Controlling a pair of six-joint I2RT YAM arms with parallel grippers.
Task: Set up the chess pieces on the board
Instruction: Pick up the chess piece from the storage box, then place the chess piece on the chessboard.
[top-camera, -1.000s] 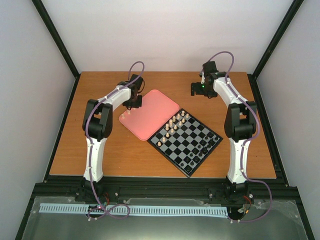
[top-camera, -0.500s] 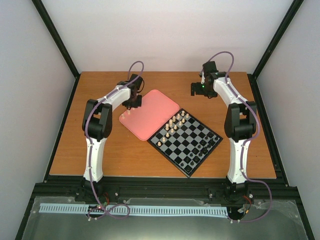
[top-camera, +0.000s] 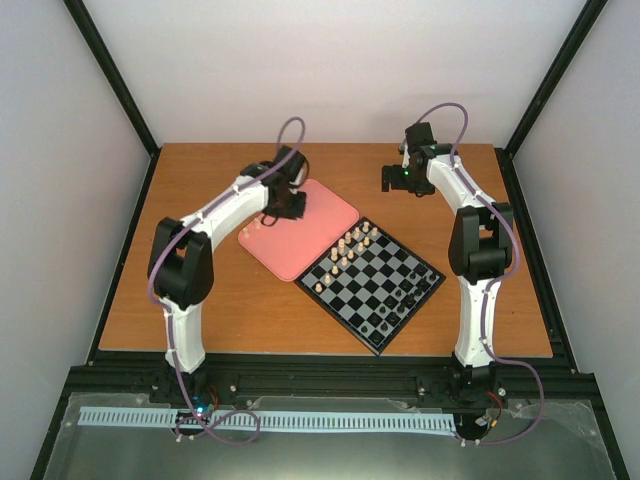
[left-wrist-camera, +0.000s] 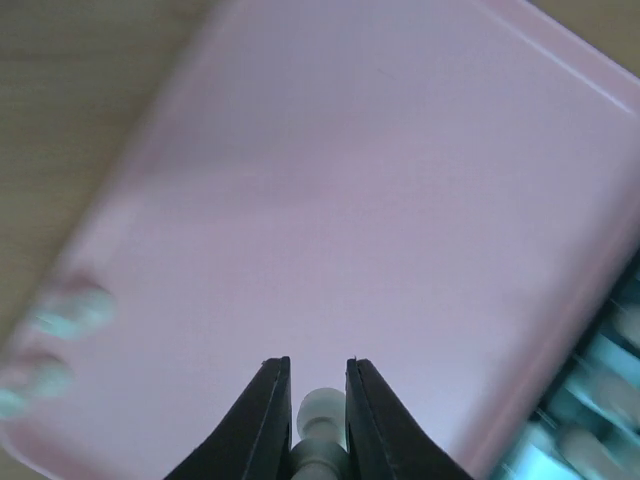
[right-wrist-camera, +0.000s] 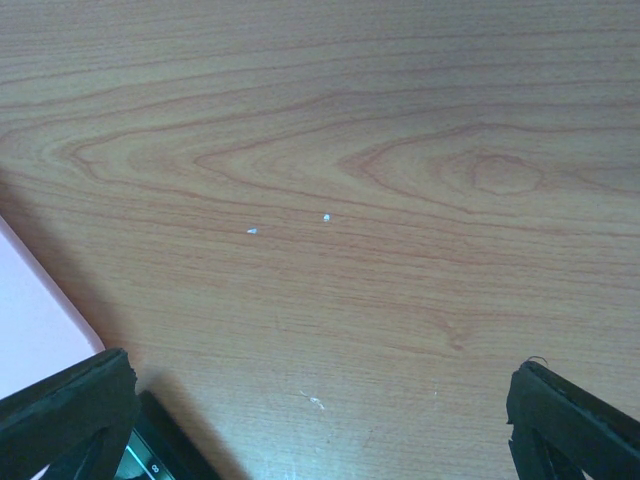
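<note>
While my left fingers (top-camera: 285, 207) work: they are clenched on one cream chess piece (left-wrist-camera: 320, 408), its round top showing between them, above the pink tray (top-camera: 300, 245) that lies against the board's (top-camera: 365, 280) far-left side.
Right fingers (top-camera: 398, 180): spread wide and grasping nothing, over the bare wood surface (right-wrist-camera: 350, 200) beyond the board's far corner.
Cream pieces on the board (top-camera: 348, 245): grouped in short rows along the board's far-left edge, the side next to the tray.
Black pieces (top-camera: 400, 297): along the board's opposite, near-right edge.
Step in hand, as I judge it: carrying the pinched piece from the tray to a free square in the cream ranks.
How to do it well: I should travel high enough to pass over the standing cream pieces and come straight down over the middle of the chosen square. Then I should loosen only a little once the base sits flat, and leave straight up.
Grip: the piece sits deep between my fingers; whether it hangs upright I cannot tell.
Risk: the pieces are tiny and stand close together, so a sideways brush could topple a whole row.
Tray: pale blurred shapes at the tray edge away from the board are more pieces.
</note>
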